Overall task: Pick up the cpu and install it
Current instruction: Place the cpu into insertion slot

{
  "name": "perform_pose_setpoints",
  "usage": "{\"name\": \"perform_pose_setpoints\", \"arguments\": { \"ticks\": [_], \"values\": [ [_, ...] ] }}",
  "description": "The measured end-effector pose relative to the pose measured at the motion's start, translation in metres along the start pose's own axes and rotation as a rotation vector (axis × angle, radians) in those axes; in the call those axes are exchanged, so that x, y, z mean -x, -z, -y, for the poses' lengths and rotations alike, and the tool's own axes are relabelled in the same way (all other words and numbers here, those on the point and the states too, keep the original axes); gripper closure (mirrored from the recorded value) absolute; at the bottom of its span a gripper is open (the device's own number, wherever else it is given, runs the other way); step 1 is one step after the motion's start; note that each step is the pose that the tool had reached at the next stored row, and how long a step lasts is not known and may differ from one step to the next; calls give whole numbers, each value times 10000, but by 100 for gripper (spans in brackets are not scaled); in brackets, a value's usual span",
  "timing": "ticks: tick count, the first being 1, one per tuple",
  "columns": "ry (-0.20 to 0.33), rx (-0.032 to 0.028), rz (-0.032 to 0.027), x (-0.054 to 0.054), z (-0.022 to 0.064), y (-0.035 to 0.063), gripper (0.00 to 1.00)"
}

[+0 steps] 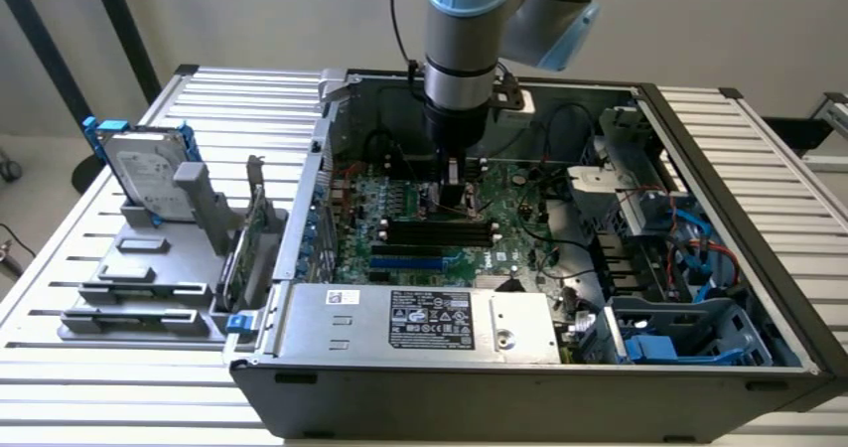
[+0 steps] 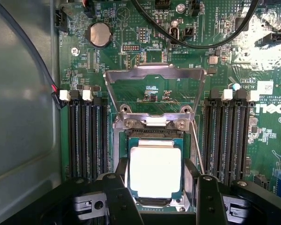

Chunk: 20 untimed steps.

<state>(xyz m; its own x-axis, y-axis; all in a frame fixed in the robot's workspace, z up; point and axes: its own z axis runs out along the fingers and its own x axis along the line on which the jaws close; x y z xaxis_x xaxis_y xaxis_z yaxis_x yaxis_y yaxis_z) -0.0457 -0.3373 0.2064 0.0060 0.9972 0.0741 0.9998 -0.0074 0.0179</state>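
The cpu [image 2: 154, 169], a flat square chip with a bright silver top and a thin green rim, lies level in the motherboard's socket [image 2: 152, 132]. My gripper [image 2: 155, 174] reaches straight down over it, and its black fingers [image 2: 122, 169] are open at two opposite sides of the chip. The socket's metal load plate [image 2: 154, 75] is swung up and open beyond the chip, with its thin lever [image 2: 197, 147] raised alongside. In the exterior view my gripper [image 1: 458, 195] is down inside the open computer case [image 1: 530, 368], over the middle of the green board.
Black memory slots [image 2: 86, 136] [image 2: 232, 136] flank the socket. Black cables [image 2: 196, 37] loop over the board near a coin battery [image 2: 99, 33]. The power supply [image 1: 417, 318] fills the left part of the case front. A hard drive [image 1: 143, 174] stands in a grey rack at the exterior view's left.
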Motion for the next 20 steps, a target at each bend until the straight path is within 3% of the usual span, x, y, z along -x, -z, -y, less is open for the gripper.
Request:
{"name": "perform_pose_setpoints", "arguments": {
  "ticks": [20],
  "values": [
    [-14,1,0,-1,-5,-48,45]
  ]
}}
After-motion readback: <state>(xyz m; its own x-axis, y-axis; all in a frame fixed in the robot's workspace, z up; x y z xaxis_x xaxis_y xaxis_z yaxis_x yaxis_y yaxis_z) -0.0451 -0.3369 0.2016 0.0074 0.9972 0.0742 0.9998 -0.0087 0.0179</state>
